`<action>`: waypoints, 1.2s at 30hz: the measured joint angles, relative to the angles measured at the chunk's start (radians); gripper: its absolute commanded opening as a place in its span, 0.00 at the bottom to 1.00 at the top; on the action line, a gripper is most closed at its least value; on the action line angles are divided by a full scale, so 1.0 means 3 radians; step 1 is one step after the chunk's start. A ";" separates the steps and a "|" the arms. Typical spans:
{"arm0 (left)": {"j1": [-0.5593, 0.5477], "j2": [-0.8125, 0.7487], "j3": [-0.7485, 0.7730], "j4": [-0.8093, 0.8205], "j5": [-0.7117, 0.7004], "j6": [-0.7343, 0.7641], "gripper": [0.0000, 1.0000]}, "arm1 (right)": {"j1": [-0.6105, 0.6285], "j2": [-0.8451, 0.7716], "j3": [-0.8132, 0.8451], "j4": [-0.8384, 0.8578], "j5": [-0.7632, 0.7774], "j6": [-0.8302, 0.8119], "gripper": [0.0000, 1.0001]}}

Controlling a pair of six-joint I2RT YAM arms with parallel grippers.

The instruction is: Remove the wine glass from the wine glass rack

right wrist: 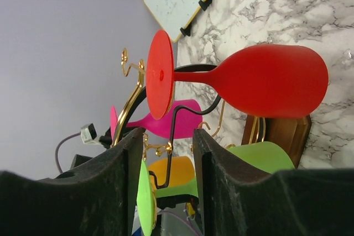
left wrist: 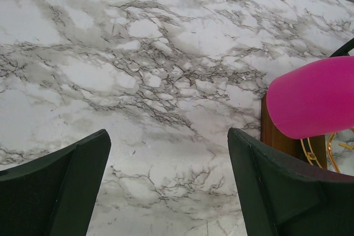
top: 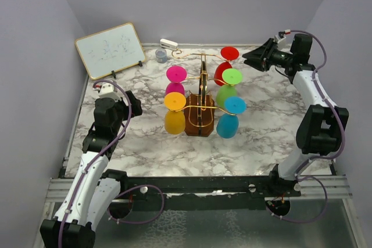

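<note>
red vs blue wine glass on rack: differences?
Red wine glass hangs at the far end of the wine glass rack; blue wine glass at the near end. Right hand is close to the red one, far from the blue. Both hang bowl-down on the rack's right side.

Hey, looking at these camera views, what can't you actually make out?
- Whiteboard writing: top view, too small and faint to read.
- Pink glass: left wrist view, right edge cuts off its stem and foot.
- Where the wine glass rack holds the red glass: right wrist view, the glass's own foot covers the contact.
</note>
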 measured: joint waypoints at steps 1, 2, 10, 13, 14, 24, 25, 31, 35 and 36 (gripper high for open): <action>0.0000 0.0000 0.0000 -0.0001 0.0000 0.0000 0.89 | 0.0025 0.0027 0.0019 -0.0003 0.0004 0.0001 0.42; 0.0000 0.0000 0.0000 -0.0001 0.0000 0.0000 0.89 | 0.0045 0.0051 0.0041 0.0000 0.0008 0.0001 0.42; 0.0000 0.0000 0.0000 -0.0001 0.0000 0.0000 0.89 | 0.0178 0.0214 0.0270 -0.0001 0.0103 -0.0003 0.42; 0.0000 0.0000 0.0000 -0.0001 0.0000 0.0000 0.89 | 0.0209 0.0286 0.0354 -0.0001 0.0131 -0.0018 0.42; 0.0000 0.0000 0.0000 -0.0001 -0.0001 0.0000 0.89 | 0.0223 0.0306 0.0365 -0.0003 0.0141 -0.0022 0.41; 0.0000 0.0000 0.0000 -0.0001 -0.0001 0.0000 0.89 | 0.0287 0.0473 0.0416 0.0000 0.0206 -0.0023 0.28; 0.0000 0.0000 0.0000 -0.0001 -0.0001 0.0000 0.89 | 0.0294 0.0483 0.0416 0.0003 0.0206 -0.0024 0.25; 0.0000 0.0000 0.0000 -0.0001 -0.0003 0.0000 0.89 | 0.0309 0.0490 0.0416 0.0083 0.0205 0.0014 0.13; 0.0000 0.0000 0.0000 -0.0001 -0.0003 0.0000 0.89 | 0.0314 0.0490 0.0416 0.0149 0.0203 0.0062 0.05; 0.0000 0.0000 0.0000 -0.0001 -0.0003 0.0000 0.89 | 0.0314 0.0490 0.0416 0.0175 0.0203 0.0085 0.03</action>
